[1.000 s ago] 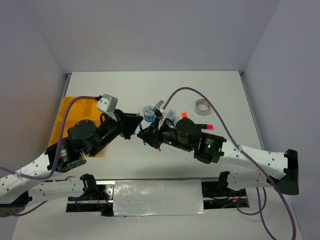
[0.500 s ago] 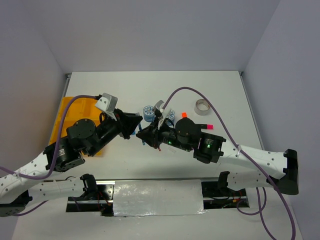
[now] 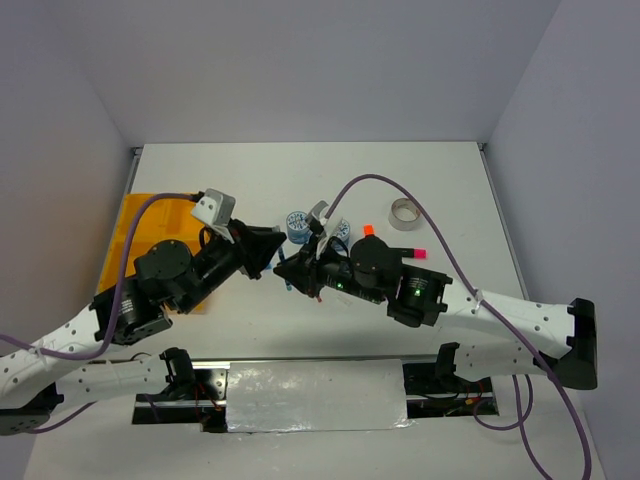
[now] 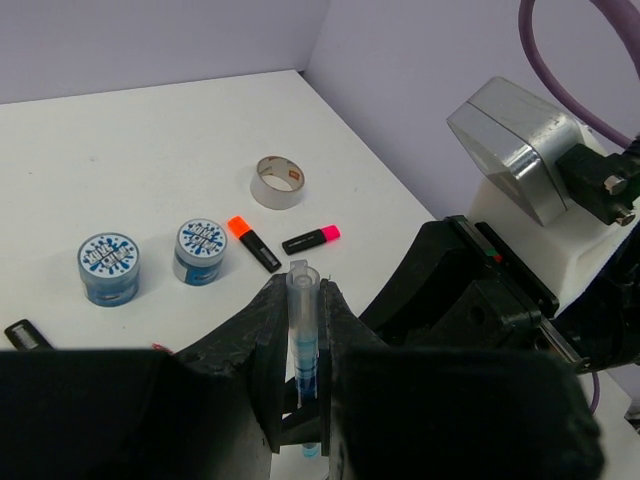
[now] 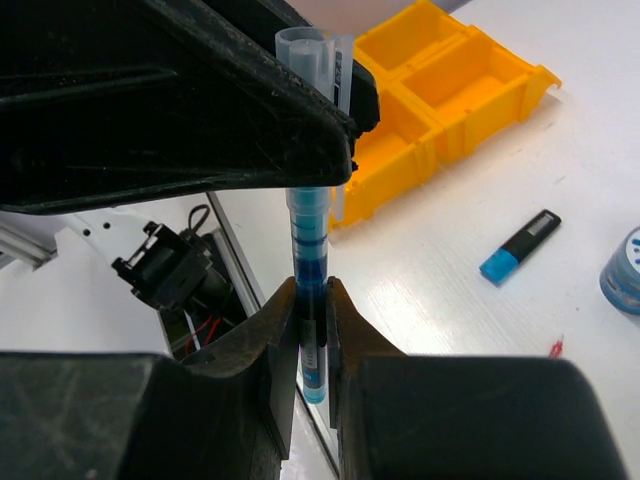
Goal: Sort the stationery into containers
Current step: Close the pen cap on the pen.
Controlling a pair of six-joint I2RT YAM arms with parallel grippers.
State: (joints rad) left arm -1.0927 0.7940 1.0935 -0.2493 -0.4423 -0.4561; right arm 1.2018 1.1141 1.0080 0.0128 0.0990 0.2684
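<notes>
Left jaws and right jaws both clamped on the blue pen (image 5: 310,235): looks light, stiff, slick, so pinch mid-barrel.

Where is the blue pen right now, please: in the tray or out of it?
Out: the left gripper and right gripper are both shut on the pen, mid-air, clear of the tray.

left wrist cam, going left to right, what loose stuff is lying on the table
black highlighter at the left edge → blue-white roll → second blue-white roll → orange-tipped highlighter → pink-tipped highlighter. The tape ring spans the last two, so it is left unranked.
</notes>
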